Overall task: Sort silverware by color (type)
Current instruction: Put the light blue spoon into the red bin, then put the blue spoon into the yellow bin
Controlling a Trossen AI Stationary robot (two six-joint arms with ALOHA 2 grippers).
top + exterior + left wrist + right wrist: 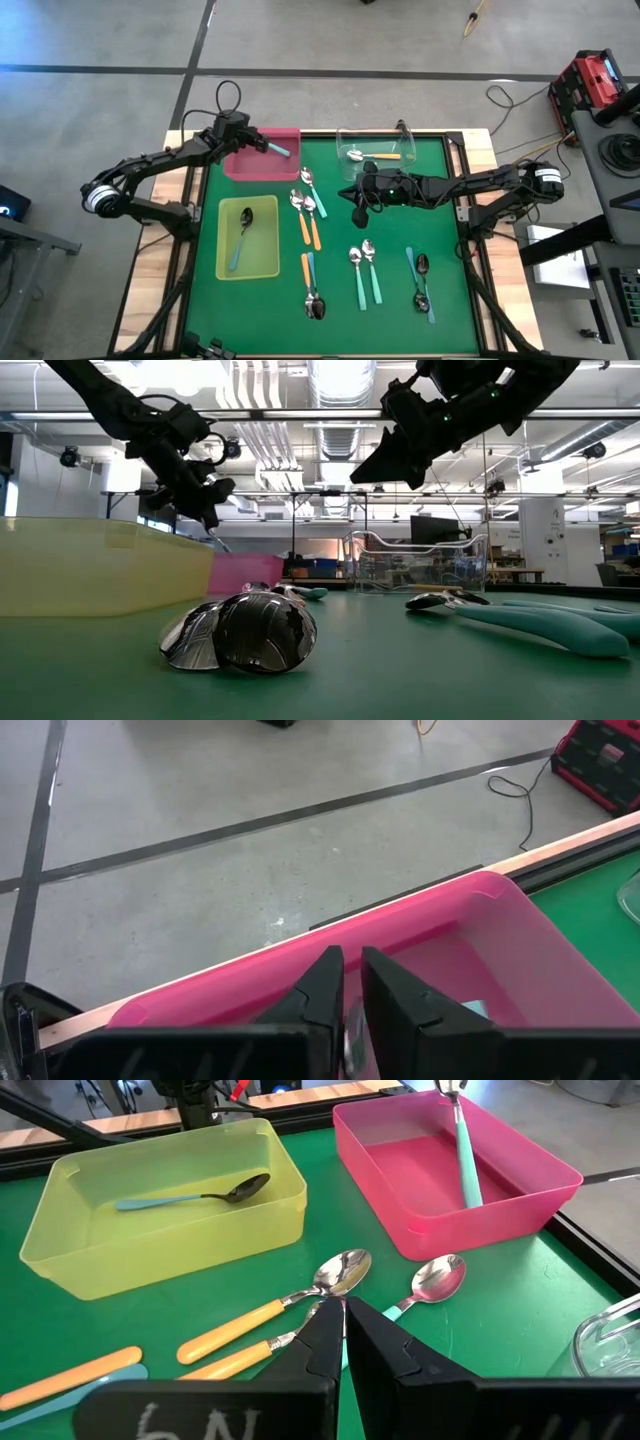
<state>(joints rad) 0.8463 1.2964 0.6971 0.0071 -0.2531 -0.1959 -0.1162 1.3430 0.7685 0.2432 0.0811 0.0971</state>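
My left gripper [258, 143] hangs over the pink tray [240, 165] at the far left, shut on a teal-handled spoon [279, 149]. My right gripper [358, 210] hovers shut above the middle of the green mat, over two orange-handled spoons [250, 1330], and holds nothing. The yellow-green tray [262, 262] holds a light-blue-handled spoon [241, 235]. An orange-handled spoon [378, 155] lies in the clear tray [345, 140]. Several more spoons lie flat on the mat. My left gripper pinches the spoon's metal end [350, 1038] between its two fingers, which slant down from the table's far left corner. The teal handle [466, 1165] hangs down below the fingers inside the pink tray. Whether its free end touches the tray floor I cannot tell.
Loose spoons lie in pairs on the mat: orange-handled ones [308, 222] left of centre, teal ones [364, 272] toward the near edge, light-blue ones [420, 282] at the near right. Two spoon bowls [240, 632] lie close to the low camera. A raised black frame [455, 150] borders the mat.
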